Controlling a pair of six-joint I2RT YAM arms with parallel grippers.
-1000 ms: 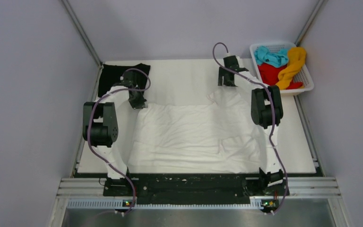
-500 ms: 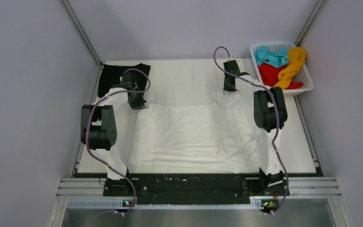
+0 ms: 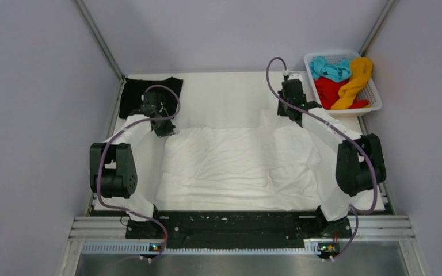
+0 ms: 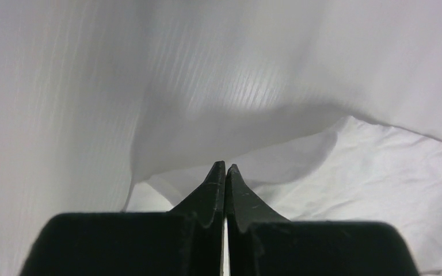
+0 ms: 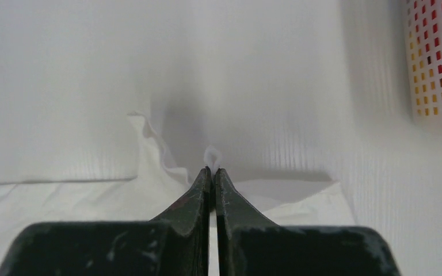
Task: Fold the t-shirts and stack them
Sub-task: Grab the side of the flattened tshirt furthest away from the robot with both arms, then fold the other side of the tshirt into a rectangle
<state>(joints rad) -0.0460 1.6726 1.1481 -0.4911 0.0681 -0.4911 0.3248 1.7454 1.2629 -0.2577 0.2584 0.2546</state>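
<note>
A white t-shirt (image 3: 236,167) lies spread and wrinkled across the table, its far edge raised at both corners. My left gripper (image 3: 163,129) is shut on its far left corner; in the left wrist view the jaws (image 4: 225,166) meet under lifted white cloth (image 4: 218,109). My right gripper (image 3: 297,117) is shut on the far right corner, and a small loop of white cloth (image 5: 212,155) pokes out between its tips (image 5: 213,169). A black t-shirt (image 3: 135,92) lies flat at the table's far left, behind the left gripper.
A white lattice basket (image 3: 374,104) stands at the far right holding teal (image 3: 329,68), red (image 3: 328,89) and yellow-orange (image 3: 357,77) shirts; its wall (image 5: 437,57) shows close to the right gripper. Grey walls close in both sides. A black rail (image 3: 236,221) runs along the near edge.
My right gripper rose, shut on the shirt's far right corner, and its elbow swung out to the right. The left arm's elbow dropped toward me, still gripping.
</note>
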